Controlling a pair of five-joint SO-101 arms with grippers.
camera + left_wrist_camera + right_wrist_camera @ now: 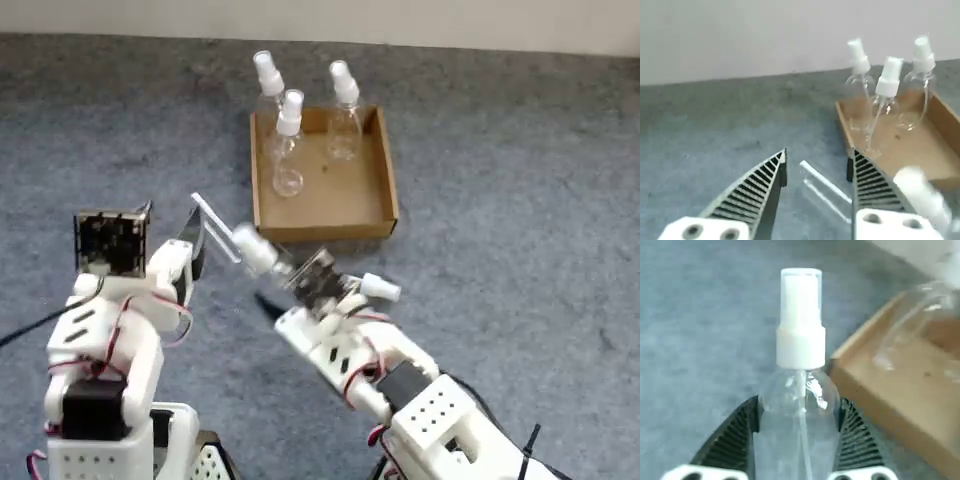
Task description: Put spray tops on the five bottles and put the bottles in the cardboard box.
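Observation:
Three clear bottles with white spray tops (290, 140) (887, 80) stand upright in the far half of the cardboard box (385, 200) (935, 145). My right gripper (295, 272) (799, 440) is shut on a fourth clear bottle (800, 425). Its spray top (250, 245) (801, 320) is on and points toward the box's near left corner. My left gripper (195, 240) (818, 155) stands open just left of that bottle. A thin clear tube with a white edge (215, 228) (825, 186) lies beyond its fingers (760, 195). The tube rests on the carpet.
Grey carpet (520, 200) covers the table around the box. A small white spray-top piece (382, 289) shows beside the right arm's wrist. A pale wall (740, 35) rises behind the box.

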